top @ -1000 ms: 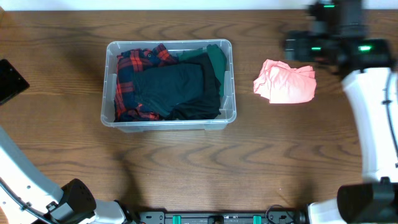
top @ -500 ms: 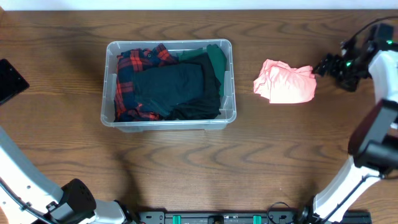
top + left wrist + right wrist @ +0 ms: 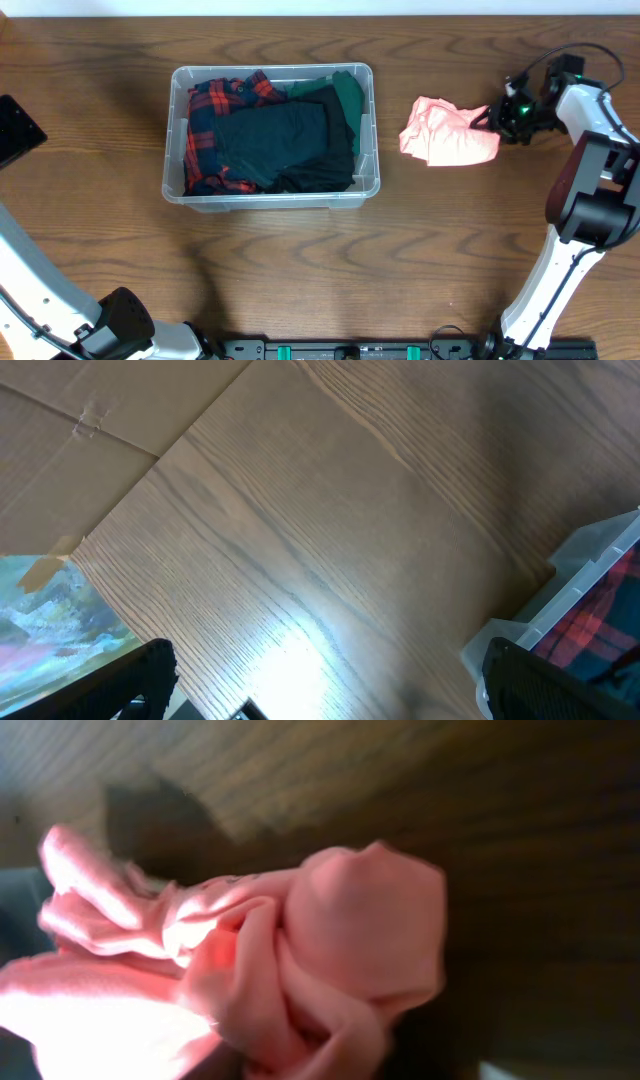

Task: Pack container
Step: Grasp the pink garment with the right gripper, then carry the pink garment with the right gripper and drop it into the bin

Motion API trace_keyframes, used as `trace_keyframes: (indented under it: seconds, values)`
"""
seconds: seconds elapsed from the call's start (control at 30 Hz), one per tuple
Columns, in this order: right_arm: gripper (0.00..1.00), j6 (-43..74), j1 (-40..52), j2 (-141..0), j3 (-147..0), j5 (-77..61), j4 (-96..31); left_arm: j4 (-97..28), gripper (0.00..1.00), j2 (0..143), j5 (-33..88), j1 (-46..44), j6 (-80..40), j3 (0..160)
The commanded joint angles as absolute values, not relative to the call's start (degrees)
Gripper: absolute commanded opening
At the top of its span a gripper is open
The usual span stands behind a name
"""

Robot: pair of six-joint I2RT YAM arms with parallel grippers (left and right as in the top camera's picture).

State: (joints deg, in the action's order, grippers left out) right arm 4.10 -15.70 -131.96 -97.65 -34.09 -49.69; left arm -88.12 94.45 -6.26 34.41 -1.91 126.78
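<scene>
Crumpled pink cloth garment (image 3: 450, 137), lying on the wooden desk (image 3: 300, 270) right of the clear plastic rectangular container (image 3: 270, 201) (part-filled with dark clothes (image 3: 275, 140)), is met at its right-hand edge by the right gripper (image 3: 497, 116), which is closing on it.

surface: a brown wood-grain table (image 3: 300, 280) is seen across the overhead view | beyond its edge: flat brown cardboard (image 3: 80, 450) is seen in the left wrist view | light: a bright glare patch (image 3: 290, 655) is reflected on the tabletop
</scene>
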Motion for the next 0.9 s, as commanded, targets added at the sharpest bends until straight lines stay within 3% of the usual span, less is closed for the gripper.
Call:
trace_keyframes:
  seconds: [0.0, 0.07, 0.2, 0.43, 0.6, 0.87]
  values:
    - [0.09, 3.31, -14.74, -132.31, -97.41, -36.58, -51.66, -88.25, 0.98, 94.52, -6.7, 34.7, -2.66, 127.33]
    - [0.02, 1.61, -14.59, -129.6, -97.41, -38.39, -52.9, -88.25, 0.98, 94.52, -6.7, 34.7, -2.66, 127.33]
    - [0.01, -1.02, -14.17, -120.68, -97.41, -45.91, -54.04, -88.25, 0.98, 94.52, -6.7, 34.7, -2.66, 127.33]
    - [0.01, -1.02, -9.34, -106.78, -97.41, -79.83, -41.54, -88.27, 0.98, 94.52, -6.7, 34.7, -2.66, 127.33]
    - [0.01, 10.72, 0.21, -104.68, -97.41, -77.93, -27.51, -88.25, 0.98, 94.52, -6.7, 34.7, -2.66, 127.33]
    - [0.01, 20.64, 20.86, -107.0, -97.38, -61.06, -11.84, -88.25, 0.98, 94.52, -6.7, 34.7, -2.66, 127.33]
